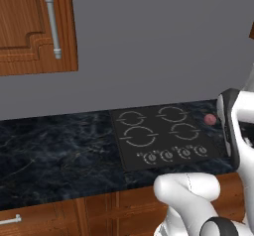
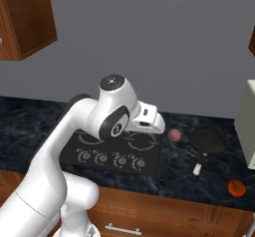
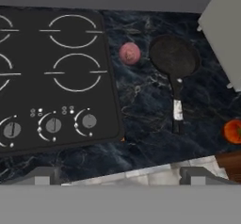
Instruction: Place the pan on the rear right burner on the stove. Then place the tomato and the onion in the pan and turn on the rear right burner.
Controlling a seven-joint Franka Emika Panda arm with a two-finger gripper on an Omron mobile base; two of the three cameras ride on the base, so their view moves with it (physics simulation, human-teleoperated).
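Found the dark marbled counter [image 3: 146, 124] running across the whole hand view, bearing everything else. Found the stove [image 3: 28, 91] set flush into it at the left of the frame, with the rear right burner [image 3: 72, 31] at upper centre-left, bare and nothing on its ring. Noted a pale boxy appliance [image 3: 226, 30] cutting the upper right corner, standing close beside the pan.

Located the pan [image 3: 174, 56] at upper right of centre, flat on the counter, well off the glass, handle pointing down the frame toward the camera with its dark tip nearest. Judged that a handy lie: handle turned to the robot's side and free of clutter, so reachable from above without brushing the appliance.

Saw the row of knobs [image 3: 53, 124] along the lower left edge of the stove, untouched by anything.

Spotted the onion [image 3: 129, 53] on the counter between stove edge and pan, just beside both, touching neither. Spotted the tomato [image 3: 233, 131] at the right edge, lower than the pan, well apart from the onion.

Saw the gripper [image 3: 121, 176] at the bottom of the frame, fingers spread wide, nothing between them, hovering above the counter's front edge. Judged this a looking-down pose ahead of the first step: pan not yet moved, both vegetables waiting, burner off.
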